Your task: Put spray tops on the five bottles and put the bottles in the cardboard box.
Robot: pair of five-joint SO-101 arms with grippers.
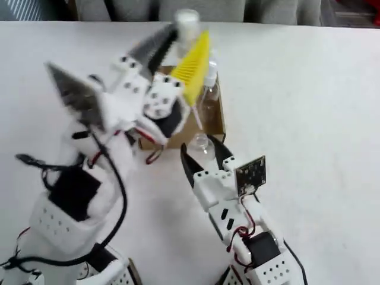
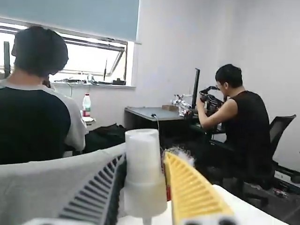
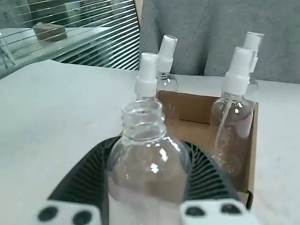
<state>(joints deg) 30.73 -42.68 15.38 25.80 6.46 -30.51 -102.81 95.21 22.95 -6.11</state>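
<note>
L gripper (image 2: pixel 145 160) clamped tight on white plastic spray top (image 2: pixel 142 180), seen close in L wrist view. R gripper (image 3: pixel 149 143) closed round clear round bottle (image 3: pixel 145 173), neck bare. Brown cardboard box (image 3: pixel 197 107) just ahead of R tips, four topped bottles (image 3: pixel 232 110) inside. High view: the top is held above box, beyond R gripper.

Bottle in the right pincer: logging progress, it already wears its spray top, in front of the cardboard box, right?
No. The bottle in the right pincer has a bare, open neck in the right wrist view; it does sit before the cardboard box.
</note>
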